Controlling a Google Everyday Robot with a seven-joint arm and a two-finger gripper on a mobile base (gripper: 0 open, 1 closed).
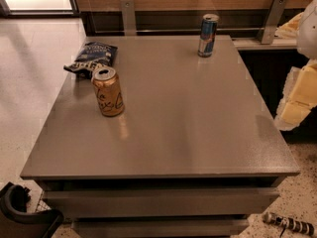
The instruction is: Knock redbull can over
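Redbull can (208,35) upright by the far edge of the table (188,133), gripper (297,95) off the right edge

The can stands on its base near the far right corner, long axis vertical, silver top up; the gripper hangs well apart from it, open or closed I cannot tell. Likely risks: a push too low slides the can instead of tipping it, and one aimed away from the robot sends it off the far edge; the gold can (107,91) near the left edge looks safely out of the way
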